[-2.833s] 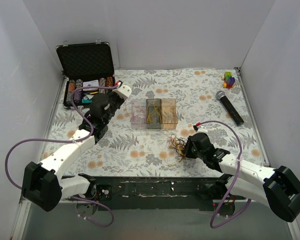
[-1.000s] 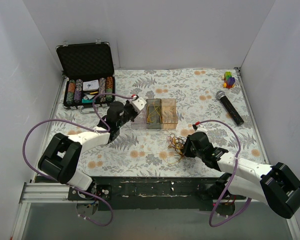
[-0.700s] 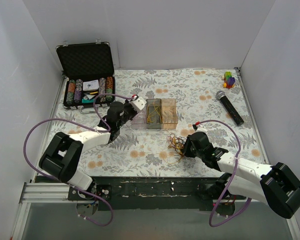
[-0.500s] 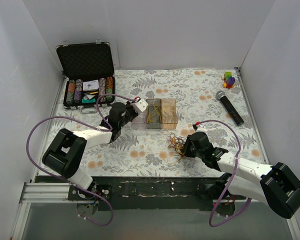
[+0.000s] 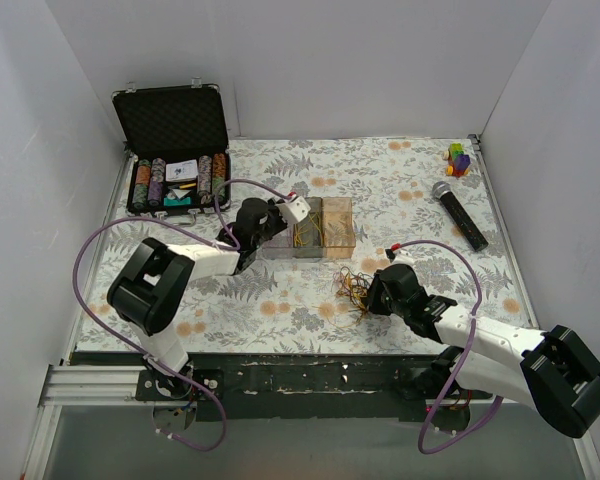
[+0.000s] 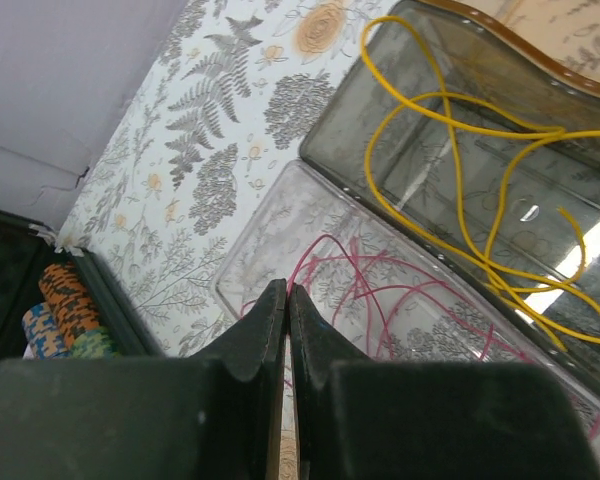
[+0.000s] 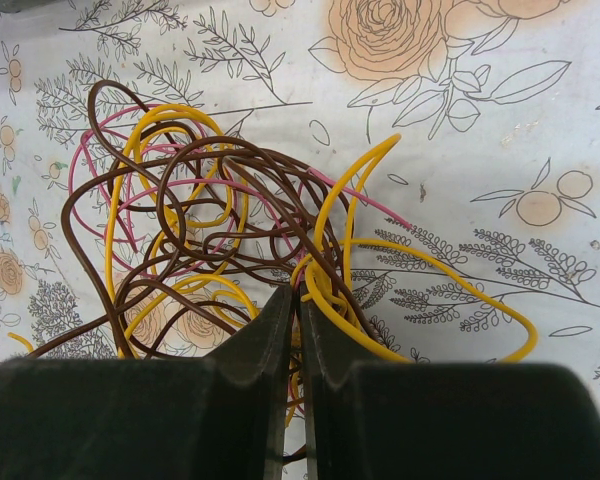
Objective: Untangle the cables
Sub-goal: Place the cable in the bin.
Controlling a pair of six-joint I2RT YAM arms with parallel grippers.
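Right wrist view: right gripper [image 7: 297, 292] jaws nearly together, seemingly pinching a yellow strand at the near edge of the cables [image 7: 210, 210], tangled on the table [image 7: 460, 120]; left gripper [image 6: 286, 290] closed on a pink wire, above the clear bin [image 6: 265, 222] holding pink wires [image 6: 323, 238].

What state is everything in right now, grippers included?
cable bundle: tangled in one heap
clear tray: holds pink wires
grey tray: holds yellow wires
poker chip case: lid open
microphone: lying flat
left gripper: shut, tips over the clear tray
right gripper: closed on strands of the cable bundle
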